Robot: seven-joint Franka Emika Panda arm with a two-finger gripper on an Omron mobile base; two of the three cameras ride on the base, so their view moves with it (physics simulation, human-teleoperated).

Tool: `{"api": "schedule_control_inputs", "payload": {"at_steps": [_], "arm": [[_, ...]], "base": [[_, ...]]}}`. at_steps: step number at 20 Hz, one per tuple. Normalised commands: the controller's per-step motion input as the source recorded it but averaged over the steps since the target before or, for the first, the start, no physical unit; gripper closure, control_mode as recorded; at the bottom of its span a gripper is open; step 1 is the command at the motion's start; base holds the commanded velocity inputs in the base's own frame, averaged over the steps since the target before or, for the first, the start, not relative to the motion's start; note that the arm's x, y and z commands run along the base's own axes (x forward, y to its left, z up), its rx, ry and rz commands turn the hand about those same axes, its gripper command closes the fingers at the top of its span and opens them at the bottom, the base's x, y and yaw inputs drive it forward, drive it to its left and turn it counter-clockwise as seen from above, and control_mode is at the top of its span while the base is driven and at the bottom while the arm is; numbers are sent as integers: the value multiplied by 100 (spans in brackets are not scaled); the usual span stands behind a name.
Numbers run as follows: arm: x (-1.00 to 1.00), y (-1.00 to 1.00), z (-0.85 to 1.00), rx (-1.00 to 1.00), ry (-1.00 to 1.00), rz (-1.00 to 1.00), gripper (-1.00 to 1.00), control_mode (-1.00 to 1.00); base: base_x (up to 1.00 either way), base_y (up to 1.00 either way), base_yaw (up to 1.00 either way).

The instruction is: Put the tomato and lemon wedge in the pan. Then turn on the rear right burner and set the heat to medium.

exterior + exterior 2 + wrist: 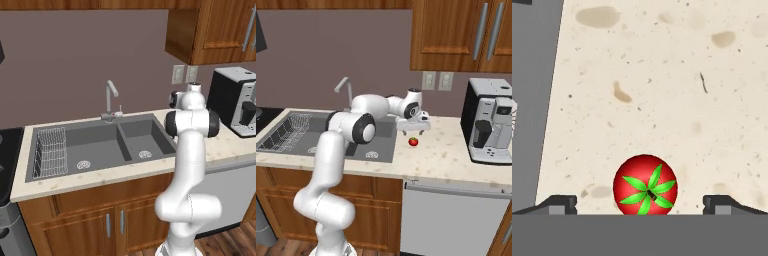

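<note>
The tomato (413, 141) is a small glossy red ball with a green stem star. It lies on the beige counter (446, 150) just right of the sink. My gripper (413, 129) hangs directly above it, pointing down, and it is open. In the hand view the tomato (645, 185) sits low in the middle, between the two dark fingertips (559, 204), which stand wide apart and do not touch it. The pan, the lemon wedge and the rear right burner are out of view.
A grey double sink (100, 145) with a faucet (109, 97) and a wire rack (50, 152) lies left of the tomato. A coffee machine (488, 127) stands on the counter to the right. A black cooktop edge (7, 160) shows far left. Wall cabinets (456, 35) hang above.
</note>
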Motion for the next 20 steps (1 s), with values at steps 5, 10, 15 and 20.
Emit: {"api": "schedule_control_inputs", "payload": {"at_steps": [5, 10, 15, 20], "arm": [[4, -5, 0, 0, 6, 0, -100, -100], [-8, 0, -15, 0, 8, 0, -100, -100], [-11, 0, -10, 0, 7, 0, -100, -100], [0, 0, -2, 0, 1, 0, -100, -100]], "base": [[0, 0, 0], [0, 0, 0], [0, 0, 0], [0, 0, 0]]}}
